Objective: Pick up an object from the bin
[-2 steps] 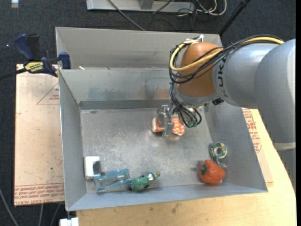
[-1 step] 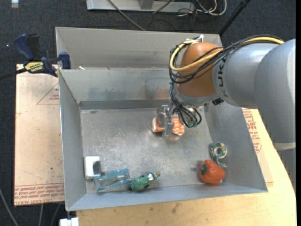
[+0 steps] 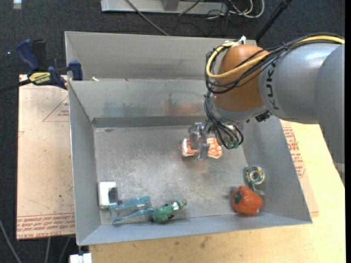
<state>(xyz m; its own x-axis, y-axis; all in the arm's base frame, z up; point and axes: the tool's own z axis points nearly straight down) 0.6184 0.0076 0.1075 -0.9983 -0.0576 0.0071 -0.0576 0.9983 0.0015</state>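
your jaws sit low over the pinkish-orange crumpled thing (image 3: 188, 147) in the middle of the grey bin (image 3: 82, 147) — it shows either side of them, likely straddled for a pinch — though you cannot tell whether they're open or closed.

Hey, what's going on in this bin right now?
The robot arm reaches in from the right, and its gripper is down at a small orange-pink thing near the middle of the grey bin. Whether it has a grip on it cannot be told. Untouched along the near side lie a white block, a blue piece, a green piece, a red round thing and a small ring.
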